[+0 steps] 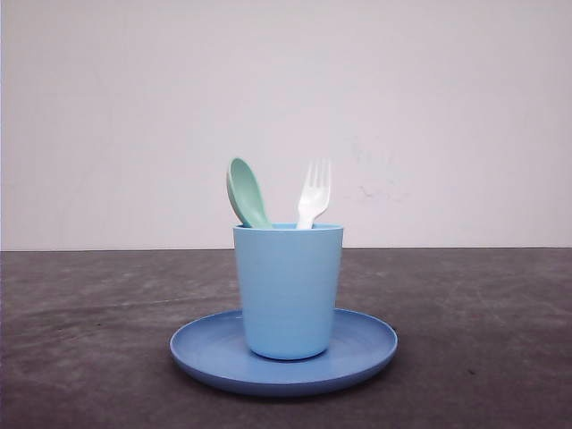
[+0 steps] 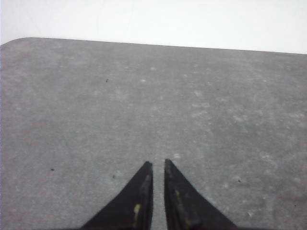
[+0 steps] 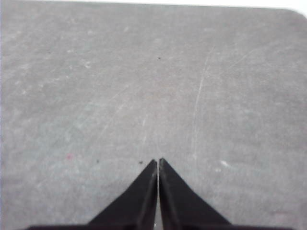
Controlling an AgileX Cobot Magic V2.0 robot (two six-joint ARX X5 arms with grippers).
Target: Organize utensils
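A mint-green spoon (image 1: 246, 192) and a white fork (image 1: 314, 192) stand upright in a light blue cup (image 1: 288, 290), bowl and tines up, spoon on the left and fork on the right. The cup stands in the middle of a blue round plate (image 1: 368, 345) on the dark table. In the left wrist view my left gripper (image 2: 158, 164) hangs over bare grey tabletop, its black fingers nearly together with only a thin slit and nothing between them. My right gripper (image 3: 158, 161) is shut over bare tabletop too, holding nothing.
The dark grey table (image 1: 80, 340) stretches to both sides of the plate. A plain white wall (image 1: 134, 107) stands behind it. The table's rounded far corners show in both wrist views.
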